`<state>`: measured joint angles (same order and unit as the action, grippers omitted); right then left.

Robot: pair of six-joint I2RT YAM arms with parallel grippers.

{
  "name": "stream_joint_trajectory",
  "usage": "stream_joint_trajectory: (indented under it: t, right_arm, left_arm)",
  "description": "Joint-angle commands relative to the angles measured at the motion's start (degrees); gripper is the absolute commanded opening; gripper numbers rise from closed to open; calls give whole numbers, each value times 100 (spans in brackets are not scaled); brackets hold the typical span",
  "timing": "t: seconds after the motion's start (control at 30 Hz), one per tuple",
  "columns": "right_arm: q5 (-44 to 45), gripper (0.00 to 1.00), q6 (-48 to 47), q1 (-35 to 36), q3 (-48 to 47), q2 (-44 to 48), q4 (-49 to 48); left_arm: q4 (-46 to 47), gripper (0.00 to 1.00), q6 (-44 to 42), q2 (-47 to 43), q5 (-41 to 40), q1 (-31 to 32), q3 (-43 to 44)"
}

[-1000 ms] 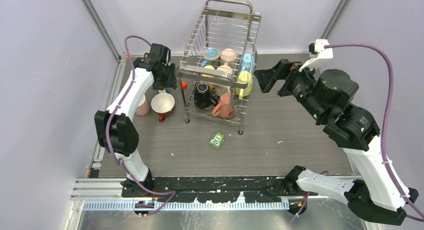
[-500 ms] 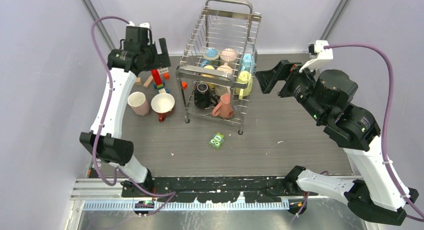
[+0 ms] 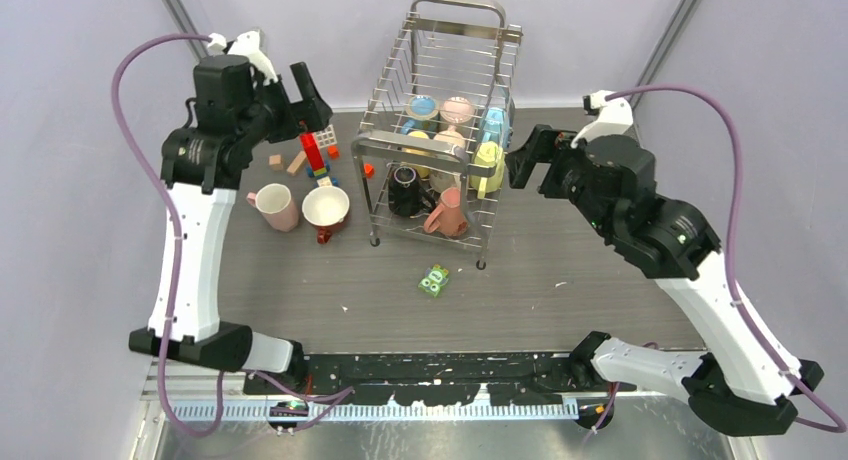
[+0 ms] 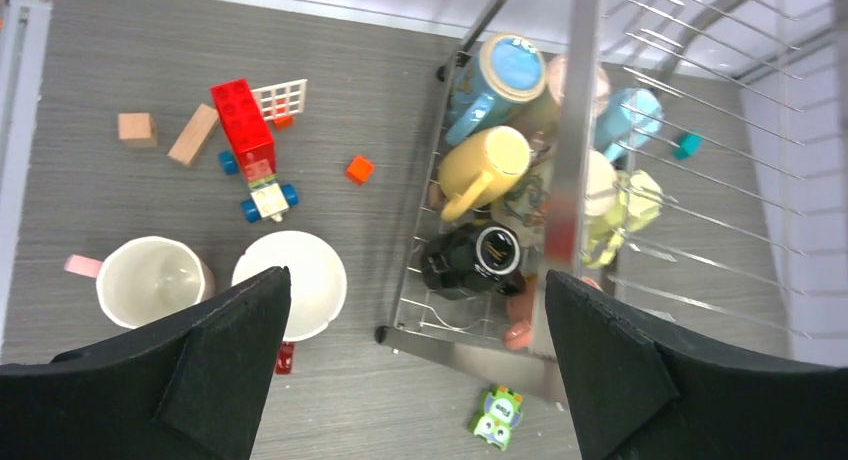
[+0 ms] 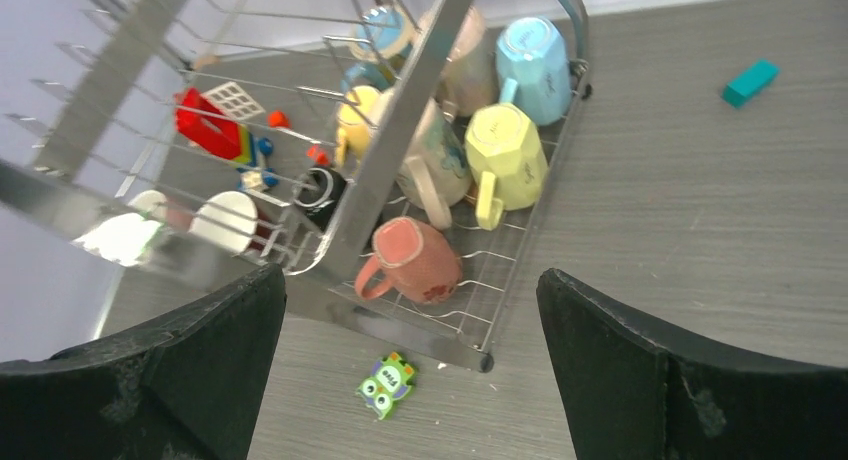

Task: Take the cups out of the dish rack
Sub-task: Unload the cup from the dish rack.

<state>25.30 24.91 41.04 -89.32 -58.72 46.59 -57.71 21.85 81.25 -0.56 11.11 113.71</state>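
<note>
Shiny metal dish rack [image 4: 578,100] (glossy ceramic cups [image 5: 505,155])

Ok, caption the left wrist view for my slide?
Open left gripper above pink cup, red cup and toy blocks beside the part-loaded rack.

A robot lab: aluminium-framed booth [image 3: 197,45], mounting rail [image 3: 450,365].

Top view: high, distant, facing down. Wrist views: closer, downward, from opposite sides. All share tall silver wire rack [image 3: 395,140].
</note>
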Motion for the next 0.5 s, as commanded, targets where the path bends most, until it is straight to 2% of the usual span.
stream_joint_trajectory:
  t: [0.0, 0.23, 0.47]
  right_arm:
    - [17, 100, 359, -359, 272, -157, -71]
    - [-1076, 100, 968, -1618, 983, -370, -467]
    - [-1471, 100, 1257, -1921, 1435, -951, -1040]
  left_arm:
    - [323, 100, 188, -596, 560, -22, -289]
    - [548, 100, 321, -1250, 1055, -22, -1025]
    - [690, 100, 460, -1760, 1439, -17, -1690]
